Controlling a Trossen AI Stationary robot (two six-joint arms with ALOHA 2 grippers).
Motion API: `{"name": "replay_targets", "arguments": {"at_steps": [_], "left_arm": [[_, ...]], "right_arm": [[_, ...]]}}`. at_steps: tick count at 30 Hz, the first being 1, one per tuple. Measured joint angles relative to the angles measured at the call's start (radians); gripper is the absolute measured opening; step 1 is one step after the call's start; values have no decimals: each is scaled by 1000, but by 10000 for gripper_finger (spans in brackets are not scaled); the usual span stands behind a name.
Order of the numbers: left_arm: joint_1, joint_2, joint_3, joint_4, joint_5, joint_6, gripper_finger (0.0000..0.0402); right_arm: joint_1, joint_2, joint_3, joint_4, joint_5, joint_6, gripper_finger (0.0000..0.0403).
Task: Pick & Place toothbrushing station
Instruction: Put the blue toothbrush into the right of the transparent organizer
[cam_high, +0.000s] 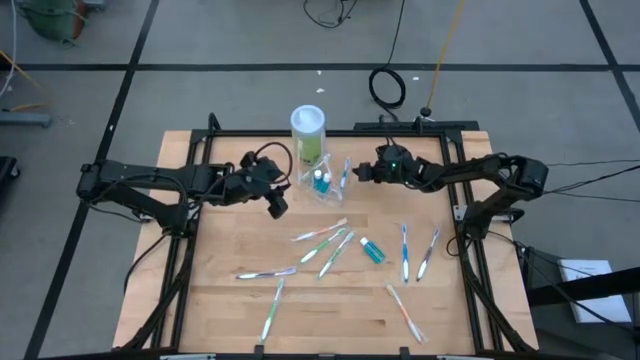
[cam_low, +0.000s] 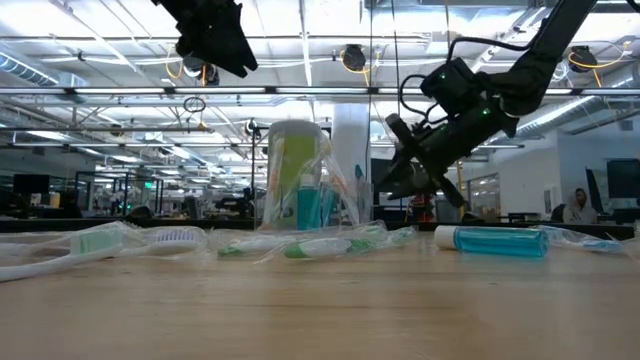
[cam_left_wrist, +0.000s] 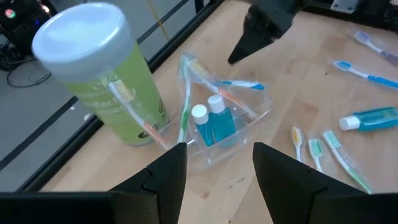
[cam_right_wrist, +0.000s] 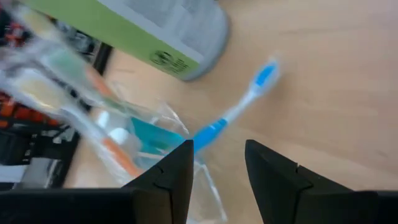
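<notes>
The see-through toothbrushing station stands on the wooden table just in front of the green canister with a white lid. It holds several toothbrushes and two small blue bottles. My left gripper is open, above the table to the station's left; in the left wrist view its fingers frame the station. My right gripper is open, raised close to the station's right side. A blue toothbrush leaning out of the station shows beyond its fingers.
Several loose toothbrushes lie on the table's middle and front, two more lie at the right, and one lies near the front edge. A blue bottle lies among them. Cables lie on the floor beyond the table's far edge.
</notes>
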Motion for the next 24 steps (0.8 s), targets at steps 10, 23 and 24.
{"name": "replay_targets", "arguments": {"at_steps": [10, 23, 24], "left_arm": [[0, -1, 0, 79, 21, 63, 191], [0, -1, 0, 105, 21, 134, 191], [0, -1, 0, 105, 22, 138, 191]], "right_arm": [[26, 99, 0, 148, 27, 127, 139], [19, 342, 10, 492, -25, 356, 139], [18, 353, 9, 524, -28, 358, 139]]}}
